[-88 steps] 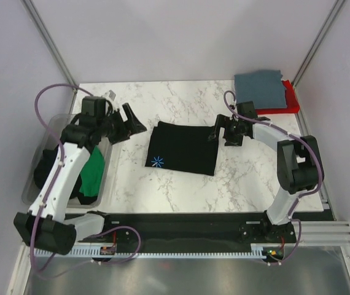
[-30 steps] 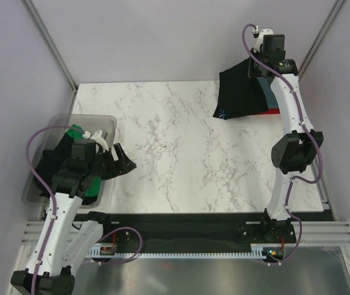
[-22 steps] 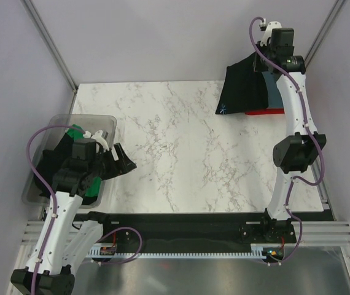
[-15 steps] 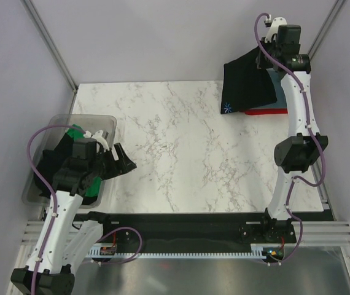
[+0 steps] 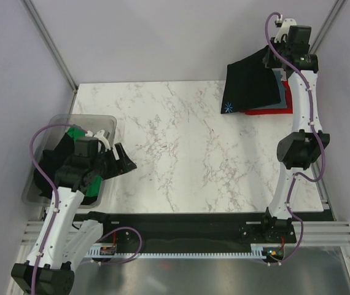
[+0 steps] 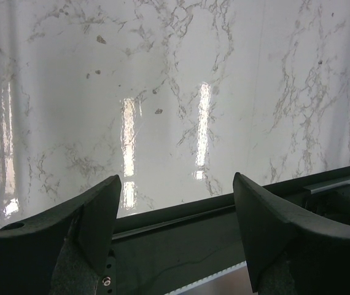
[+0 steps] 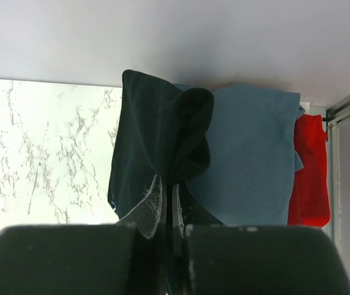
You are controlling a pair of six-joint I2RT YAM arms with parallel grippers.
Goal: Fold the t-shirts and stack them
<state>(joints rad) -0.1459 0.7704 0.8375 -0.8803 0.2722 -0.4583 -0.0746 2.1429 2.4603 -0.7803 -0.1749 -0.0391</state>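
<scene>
My right gripper (image 5: 273,59) is raised over the far right corner, shut on a folded black t-shirt (image 5: 252,83) with a small blue-white starburst print (image 5: 227,107). The shirt hangs over a slate grey-blue t-shirt (image 5: 282,93) that lies on a red one (image 5: 267,112). In the right wrist view the black cloth (image 7: 156,141) bunches between the shut fingers of the right gripper (image 7: 170,203), with the grey-blue shirt (image 7: 255,153) and the red shirt (image 7: 310,166) behind. My left gripper (image 5: 123,160) stands open and empty by the bin; the left wrist view has the left gripper (image 6: 175,178) over bare marble.
A clear plastic bin (image 5: 61,120) at the left edge holds a green t-shirt (image 5: 73,131) and black cloth (image 5: 45,167). A black rail (image 6: 224,233) runs along the table's near edge. Grey walls and metal posts close in the back corners.
The right arm has carried the black t-shirt far to the right and back, over the grey-blue and red shirts. The left arm has moved a little and come lower.
</scene>
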